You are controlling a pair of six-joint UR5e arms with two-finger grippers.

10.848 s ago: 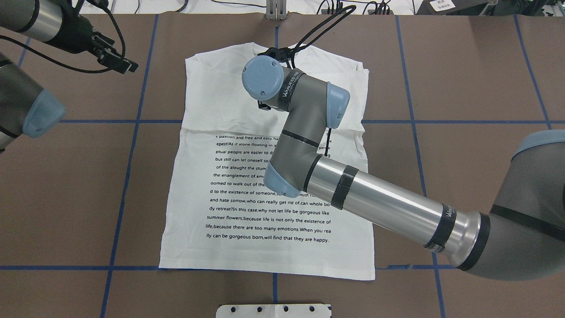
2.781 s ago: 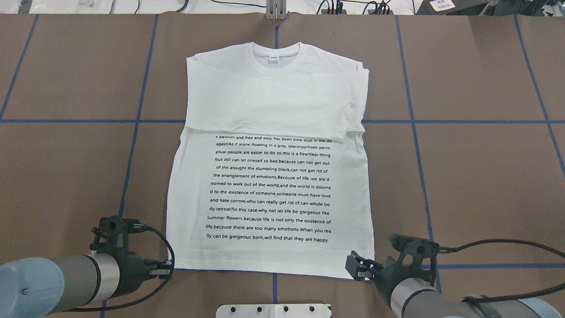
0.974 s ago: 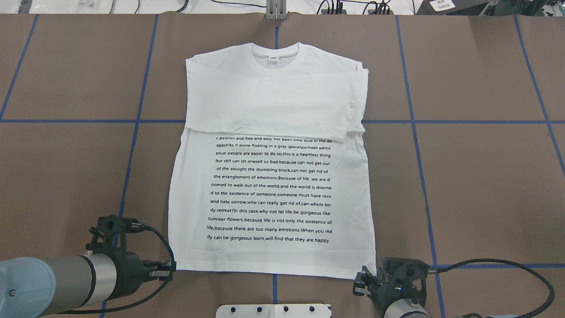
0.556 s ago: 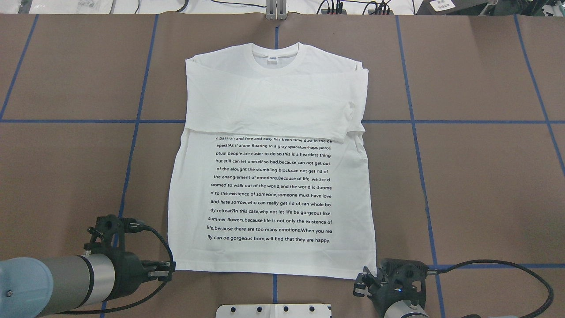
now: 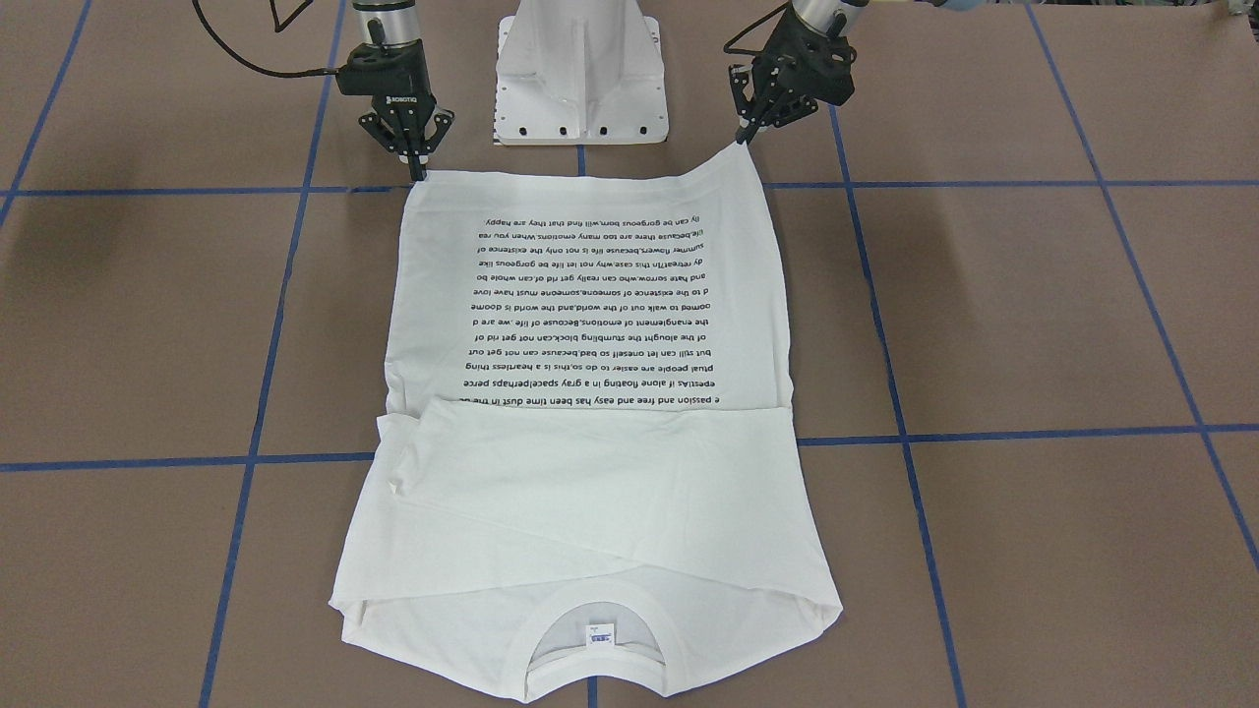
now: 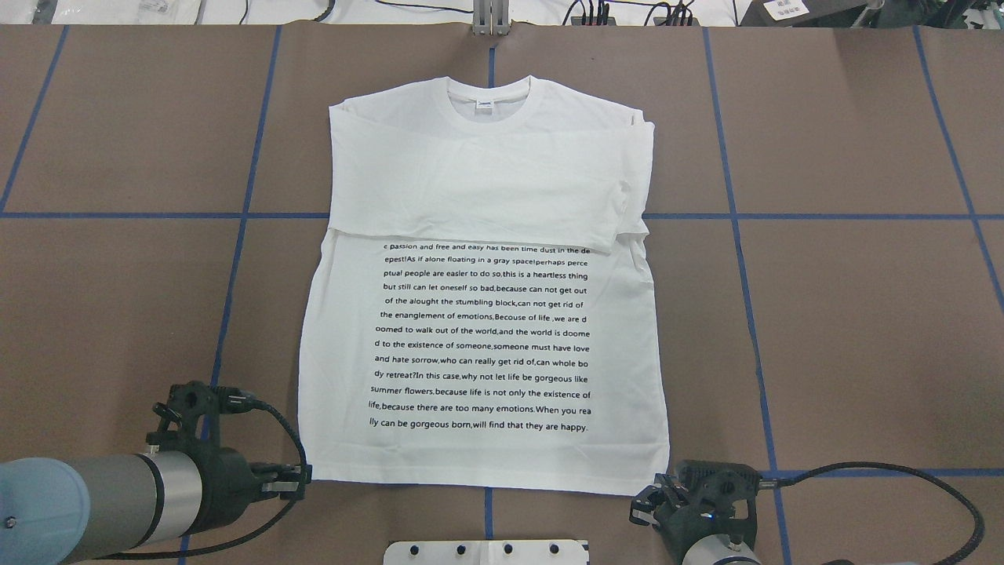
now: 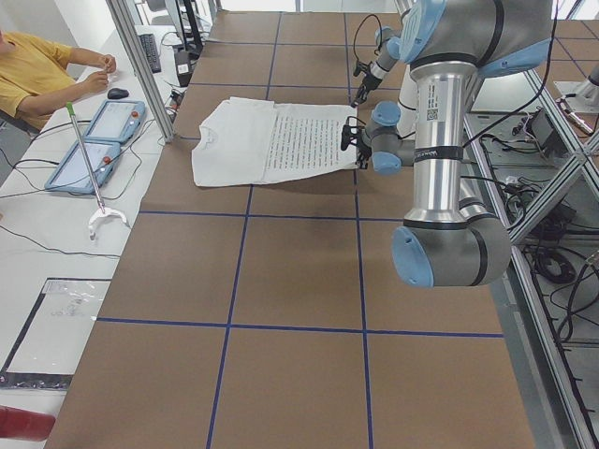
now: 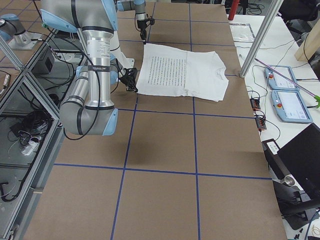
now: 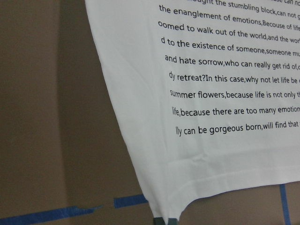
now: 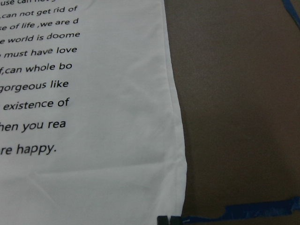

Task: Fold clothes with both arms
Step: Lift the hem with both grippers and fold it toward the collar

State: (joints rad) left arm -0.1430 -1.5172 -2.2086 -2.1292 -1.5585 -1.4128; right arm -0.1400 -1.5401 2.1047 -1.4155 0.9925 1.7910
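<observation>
From the front, the brown surface (image 5: 1033,315), gridded with blue tape (image 5: 984,433), carries the shirt (image 5: 590,472) flat at its centre, collar away from the robot and sleeves folded across the chest. The right end effector (image 5: 417,169) and left end effector (image 5: 745,136) are each pinched together on a hem corner. Overhead, cables (image 6: 345,8) run beyond the far edge. In the left view, a person in yellow (image 7: 33,70) sits at a white bench (image 7: 56,234) alongside.
</observation>
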